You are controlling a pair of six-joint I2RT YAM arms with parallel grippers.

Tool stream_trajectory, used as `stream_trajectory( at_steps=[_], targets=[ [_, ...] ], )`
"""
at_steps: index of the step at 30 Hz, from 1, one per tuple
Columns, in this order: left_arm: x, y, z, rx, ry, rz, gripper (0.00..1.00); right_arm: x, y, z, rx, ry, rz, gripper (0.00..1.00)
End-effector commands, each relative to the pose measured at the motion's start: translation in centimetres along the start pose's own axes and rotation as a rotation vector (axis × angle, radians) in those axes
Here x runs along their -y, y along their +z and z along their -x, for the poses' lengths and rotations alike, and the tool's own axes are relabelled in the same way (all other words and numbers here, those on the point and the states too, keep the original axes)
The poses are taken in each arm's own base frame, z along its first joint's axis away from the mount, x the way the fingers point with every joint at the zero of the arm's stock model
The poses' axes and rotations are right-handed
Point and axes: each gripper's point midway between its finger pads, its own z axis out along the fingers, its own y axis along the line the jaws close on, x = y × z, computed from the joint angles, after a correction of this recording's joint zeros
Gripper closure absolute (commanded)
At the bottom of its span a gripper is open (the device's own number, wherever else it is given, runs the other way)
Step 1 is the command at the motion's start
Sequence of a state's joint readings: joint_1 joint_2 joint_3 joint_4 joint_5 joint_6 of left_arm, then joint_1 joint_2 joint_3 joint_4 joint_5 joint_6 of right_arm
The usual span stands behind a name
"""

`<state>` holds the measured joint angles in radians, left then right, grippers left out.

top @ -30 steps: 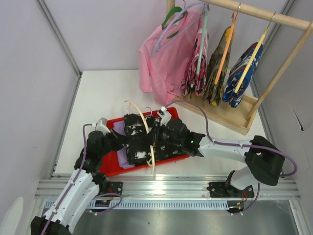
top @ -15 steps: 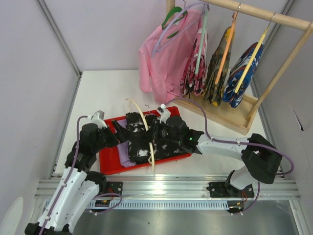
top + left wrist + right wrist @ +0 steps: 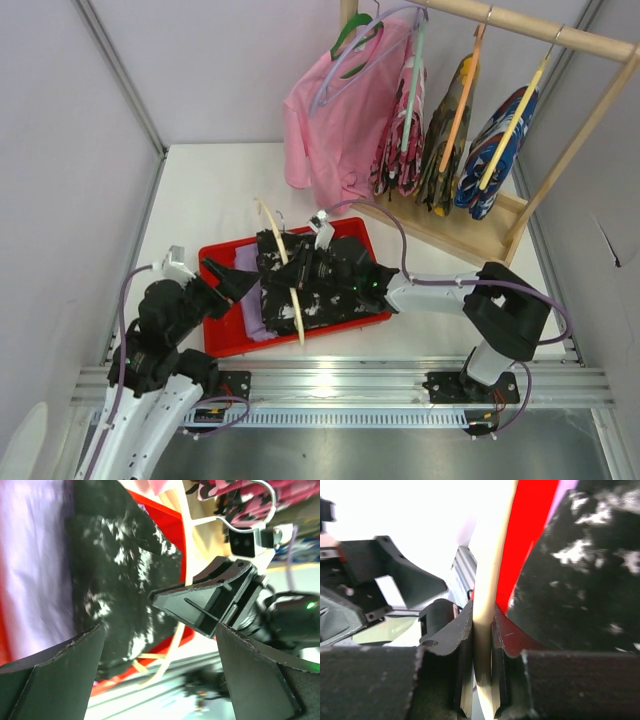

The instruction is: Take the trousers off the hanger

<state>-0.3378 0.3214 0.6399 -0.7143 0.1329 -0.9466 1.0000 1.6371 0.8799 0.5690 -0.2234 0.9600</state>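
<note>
**Pinching the hanger (image 3: 287, 285) over the red tray (image 3: 222, 338)**

Clamps the cream hanger bar narrowly in the right gripper (image 3: 482, 630), across the black speckled trousers (image 3: 272, 292) heaped beside the lavender trousers (image 3: 254, 322). Holds the left gripper (image 3: 228, 282) wide and empty at the tray's left edge.

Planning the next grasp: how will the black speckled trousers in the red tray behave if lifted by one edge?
Probably floppy: the black speckled trousers lie crumpled in the red tray. Likely light, being thin cloth. They may snag on the cream hanger lying across them.
</note>
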Motion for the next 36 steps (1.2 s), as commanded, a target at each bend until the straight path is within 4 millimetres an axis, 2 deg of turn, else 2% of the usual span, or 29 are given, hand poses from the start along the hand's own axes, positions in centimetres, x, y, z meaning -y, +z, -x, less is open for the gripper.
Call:
stream_trajectory(
  at_steps=[1, 5, 10, 14, 18, 21, 25, 28, 30, 31, 36],
  targets=[
    [-1.0, -0.2, -1.3, -0.008, -0.286, 0.029, 0.03, -5.2, 0.7, 2.0, 0.095, -0.039, 0.173, 1.0],
    [-1.6, -0.3, -2.3, -0.023, -0.467, 0.037, 0.03, -5.2, 0.8, 1.3, 0.109, -0.051, 0.185, 1.0],
    [-2.0, 0.0, -2.6, -0.037, -0.536, 0.073, 0.04, -5.4, 0.2, 1.5, 0.147, -0.034, 0.207, 1.0],
    [-2.4, 0.3, -1.9, -0.022, -0.437, 0.125, 0.05, -5.1, -0.4, 1.6, 0.154, -0.053, 0.194, 1.0],
    [-3.6, 2.3, -2.7, -0.079, -0.345, 0.208, 0.05, -4.7, -0.8, 1.4, 0.153, -0.058, 0.184, 1.0],
    [-3.7, 3.6, -2.8, -0.089, -0.3, 0.199, 0.06, -4.5, -1.2, 1.6, 0.154, -0.055, 0.178, 1.0],
    [-2.2, 5.2, -2.4, -0.103, -0.219, 0.162, 0.07, -3.3, -1.8, 1.7, 0.15, -0.055, 0.143, 1.0],
    [-1.3, 6.4, -2.1, -0.129, -0.055, 0.166, 0.07, -2.3, -2.0, 1.6, 0.139, -0.053, 0.116, 1.0],
    [-1.5, 7.0, -2.7, -0.157, 0.007, 0.199, 0.05, -1.6, -2.2, 1.5, 0.137, -0.051, 0.096, 1.0],
    [-1.3, 7.2, -2.3, -0.146, 0.058, 0.207, 0.04, -1.4, -2.3, 1.5, 0.138, -0.053, 0.09, 1.0],
    [-3.5, 9.1, -5.2, -0.251, 0.169, 0.299, 0.01, -0.3, -2.7, 1.3, 0.137, -0.066, 0.045, 1.0]
  ],
)
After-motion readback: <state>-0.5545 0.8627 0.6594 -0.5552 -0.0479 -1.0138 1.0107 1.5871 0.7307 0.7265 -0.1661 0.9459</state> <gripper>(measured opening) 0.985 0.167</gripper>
